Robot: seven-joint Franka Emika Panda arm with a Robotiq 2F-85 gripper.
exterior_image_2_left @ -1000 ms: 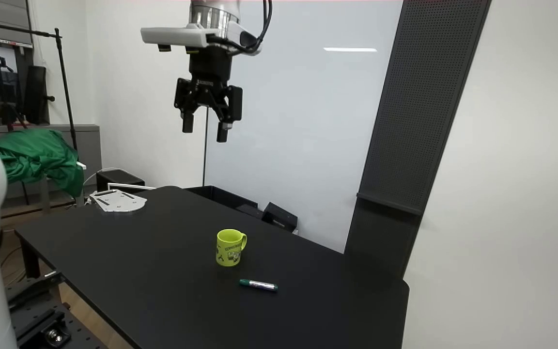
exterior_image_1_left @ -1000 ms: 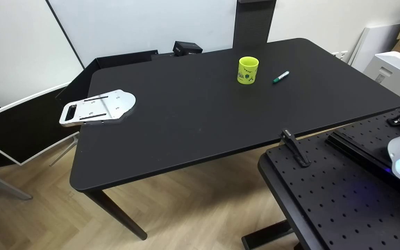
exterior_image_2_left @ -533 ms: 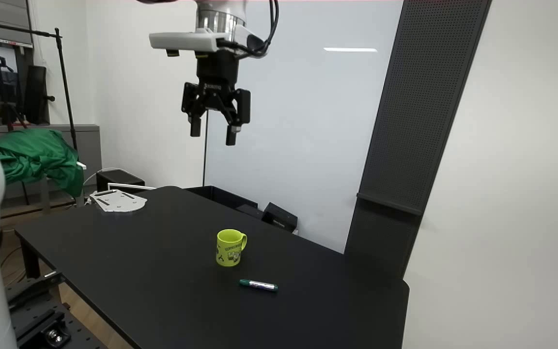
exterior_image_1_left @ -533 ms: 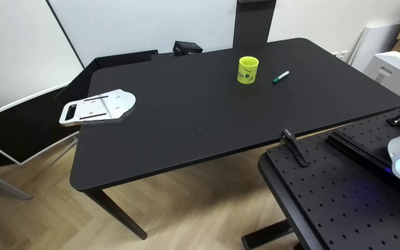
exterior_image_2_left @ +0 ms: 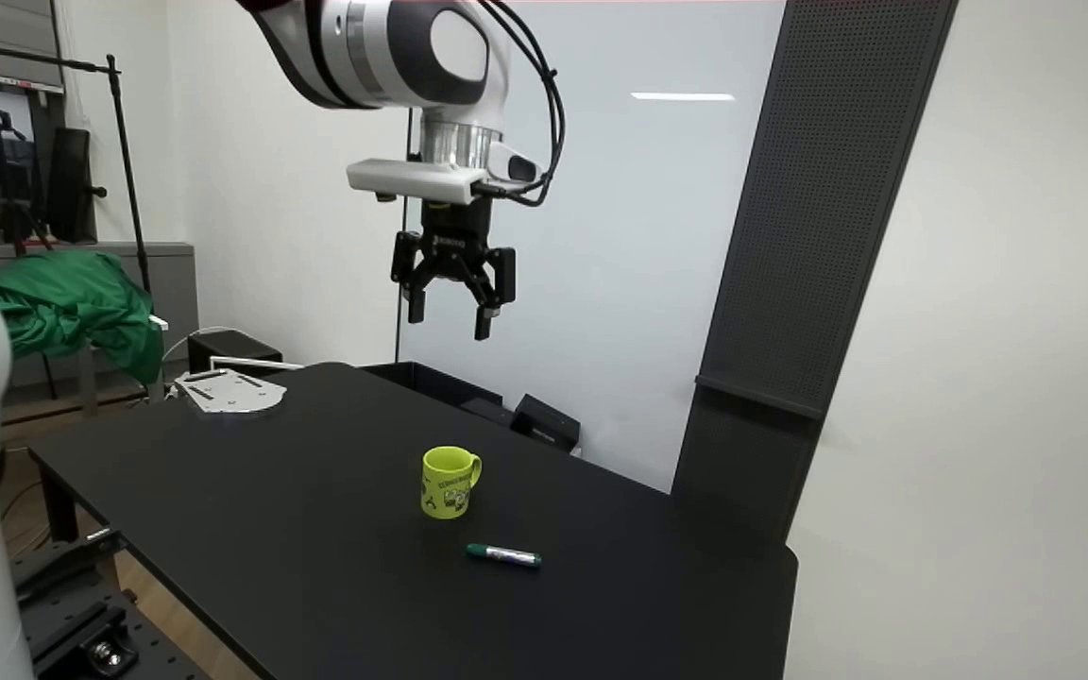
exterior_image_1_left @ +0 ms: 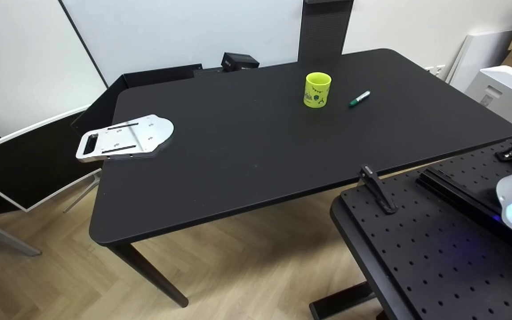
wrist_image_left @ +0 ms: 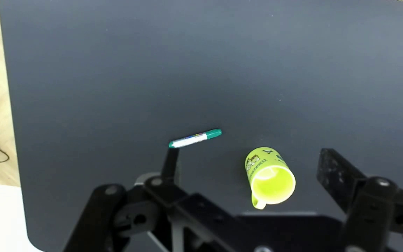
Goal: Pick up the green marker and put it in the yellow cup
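Note:
The green marker lies flat on the black table. It has a white barrel and green ends, and shows in both exterior views (exterior_image_1_left: 359,98) (exterior_image_2_left: 504,555) and in the wrist view (wrist_image_left: 195,138). The yellow cup, with a handle and dark prints, stands upright beside it in both exterior views (exterior_image_1_left: 316,92) (exterior_image_2_left: 446,486) and the wrist view (wrist_image_left: 270,182). My gripper (exterior_image_2_left: 450,327) is open and empty, high above the table. In the wrist view its fingers (wrist_image_left: 250,151) are wide apart, with the cup seen between them and the marker near the left fingertip.
A white metal plate with a handle slot (exterior_image_1_left: 128,138) lies at the far end of the black table (exterior_image_1_left: 238,146), also seen in an exterior view (exterior_image_2_left: 232,392). A perforated black bench (exterior_image_1_left: 442,240) adjoins the table. A whiteboard wall (exterior_image_2_left: 620,236) stands behind.
In an exterior view my gripper has come down and moved to the right, still open, with more of the arm showing. The marker and cup have not moved.

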